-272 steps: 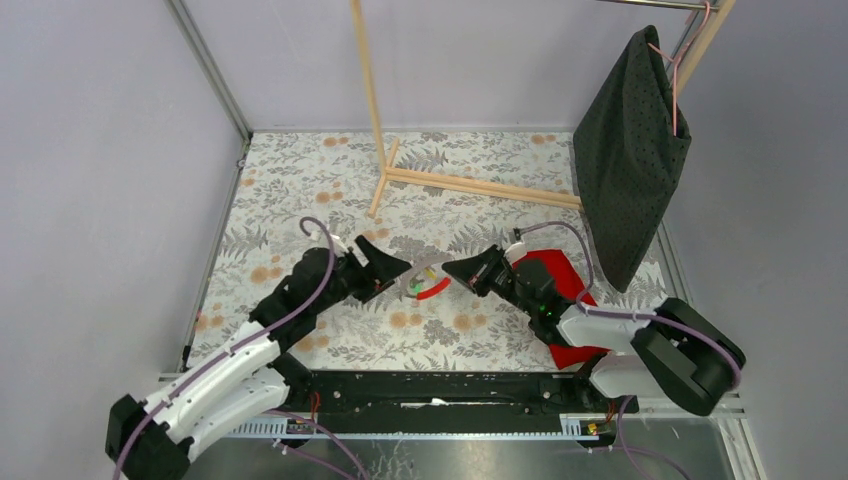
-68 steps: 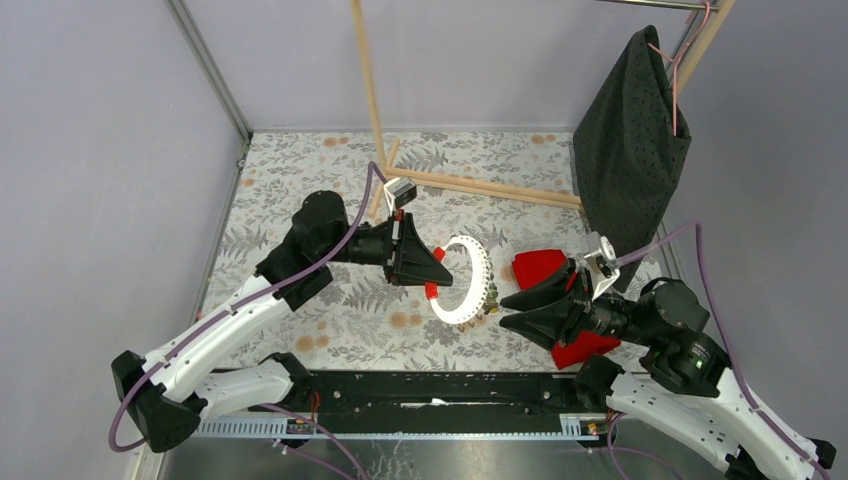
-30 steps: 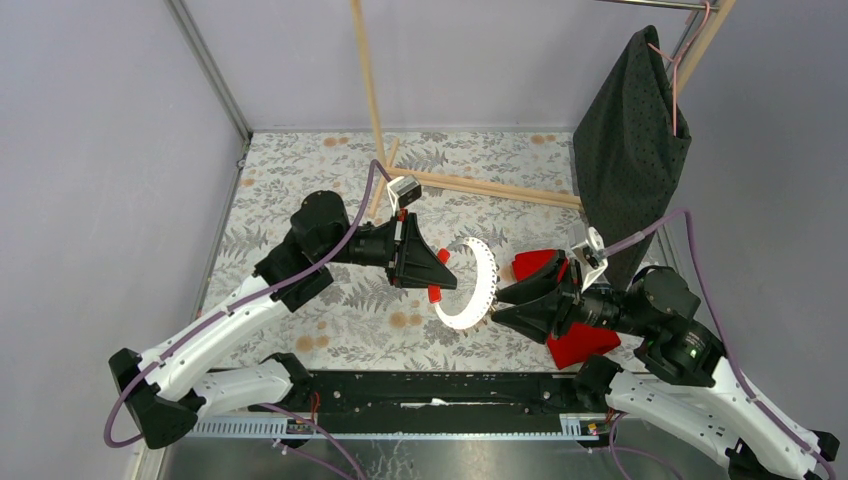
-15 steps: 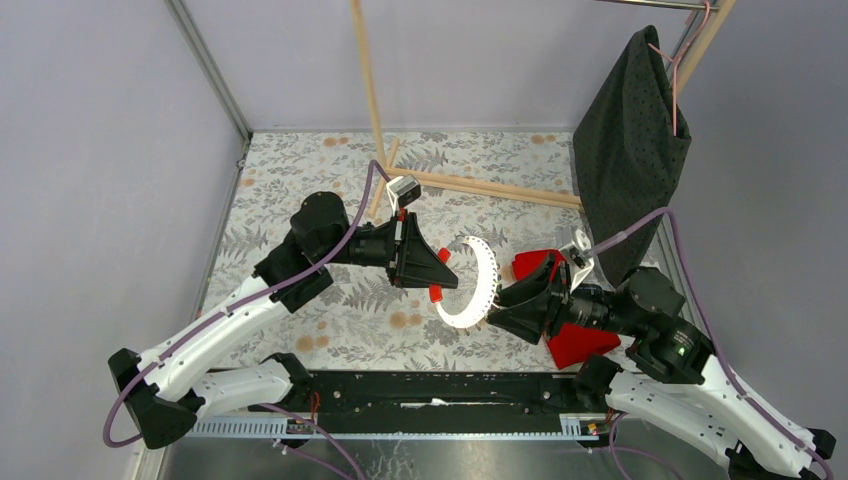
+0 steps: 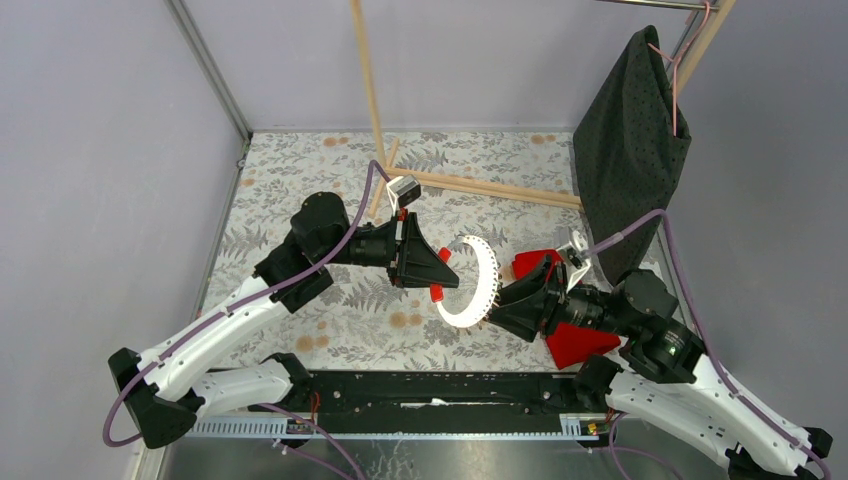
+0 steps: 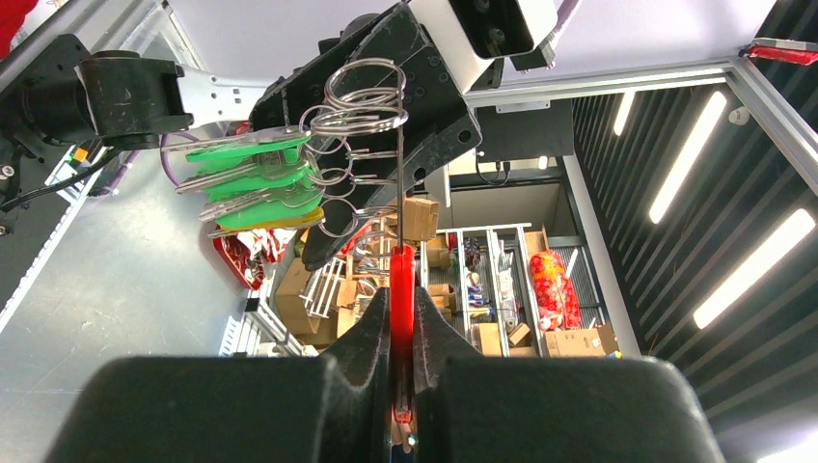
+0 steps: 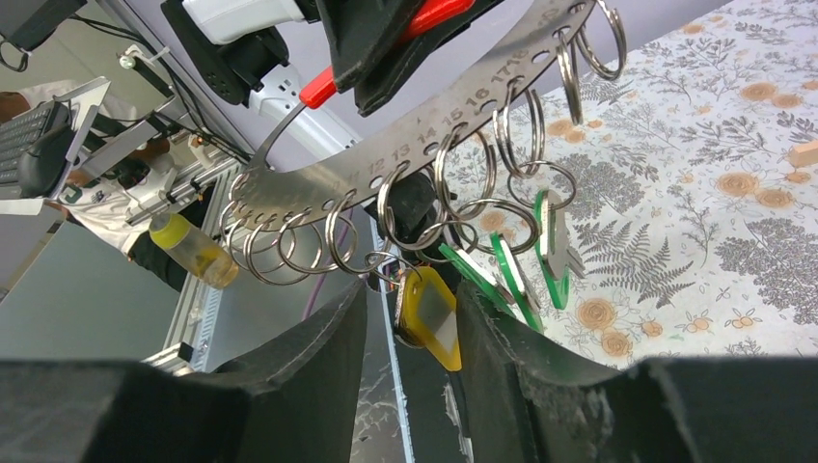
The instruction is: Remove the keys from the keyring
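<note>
The keyring point(image 5: 483, 285), a broad whitish arc with many small wire rings, hangs in the air over the table's middle. My left gripper point(image 5: 447, 275) is shut on its red stretch point(image 6: 401, 289). Green keys point(image 7: 511, 275) and a yellow key point(image 7: 431, 316) dangle from the wire rings; they also show in the left wrist view as green keys point(image 6: 256, 174) above the yellow key point(image 6: 265, 222). My right gripper point(image 7: 410, 294) is open, its fingers on either side of the yellow key, with a gap on the left side.
A red cloth point(image 5: 575, 340) lies under the right arm. A dark garment point(image 5: 630, 150) hangs from a hanger at the back right. A wooden rack point(image 5: 480, 185) stands at the back on the floral table cover point(image 5: 300, 190).
My right gripper has moved left up to the keyring and its jaws have opened around the yellow key. The left gripper has closed on the ring and moved up.
</note>
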### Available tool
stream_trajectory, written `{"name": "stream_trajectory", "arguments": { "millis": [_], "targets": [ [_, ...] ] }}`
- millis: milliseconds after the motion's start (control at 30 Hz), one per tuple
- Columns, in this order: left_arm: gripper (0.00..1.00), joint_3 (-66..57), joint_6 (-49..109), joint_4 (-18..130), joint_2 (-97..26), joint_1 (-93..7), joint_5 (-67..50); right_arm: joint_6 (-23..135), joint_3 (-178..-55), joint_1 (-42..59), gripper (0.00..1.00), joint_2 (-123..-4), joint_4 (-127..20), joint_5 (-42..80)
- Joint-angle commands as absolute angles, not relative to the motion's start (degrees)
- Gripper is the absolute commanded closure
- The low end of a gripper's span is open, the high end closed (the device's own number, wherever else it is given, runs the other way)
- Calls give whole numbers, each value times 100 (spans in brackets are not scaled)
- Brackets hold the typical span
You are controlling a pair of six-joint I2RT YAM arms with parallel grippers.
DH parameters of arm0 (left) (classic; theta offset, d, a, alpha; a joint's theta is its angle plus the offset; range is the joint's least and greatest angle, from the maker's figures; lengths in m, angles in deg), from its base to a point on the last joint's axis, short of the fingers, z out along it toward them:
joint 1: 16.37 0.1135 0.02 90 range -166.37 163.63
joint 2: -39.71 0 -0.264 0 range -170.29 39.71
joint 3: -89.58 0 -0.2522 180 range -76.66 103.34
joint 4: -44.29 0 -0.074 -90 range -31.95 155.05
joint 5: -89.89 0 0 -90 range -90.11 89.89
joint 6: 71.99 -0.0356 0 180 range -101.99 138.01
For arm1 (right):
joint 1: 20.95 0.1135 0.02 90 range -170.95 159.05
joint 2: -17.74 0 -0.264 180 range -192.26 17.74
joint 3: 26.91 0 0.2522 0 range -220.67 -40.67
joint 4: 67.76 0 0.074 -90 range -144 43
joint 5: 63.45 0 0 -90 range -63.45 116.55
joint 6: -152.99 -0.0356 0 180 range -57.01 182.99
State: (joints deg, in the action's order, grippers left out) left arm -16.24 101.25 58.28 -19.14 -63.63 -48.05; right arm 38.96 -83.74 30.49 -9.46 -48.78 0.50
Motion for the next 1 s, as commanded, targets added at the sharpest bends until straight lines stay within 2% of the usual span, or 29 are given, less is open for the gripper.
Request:
{"name": "stream_trajectory", "arguments": {
  "millis": [0, 667, 767, 967],
  "targets": [
    [100, -1281, 10194, 5396, -1842, -6400, -4757, 3819, -8313, 3071, 55, -976, -5320, 90],
    [100, -1426, 10247, 5229, -1795, -6406, -4731, 3604, -8138, 3072, 68, -985, -5720, 31],
    [100, -1458, 10239, 5228, -1775, -6410, -4739, 3547, -8116, 3072, 73, -977, -5780, 22],
    [100, -1570, 10142, 5249, -1712, -6409, -4764, 3410, -8093, 3068, 90, -951, -5829, -101]
  ]
}}
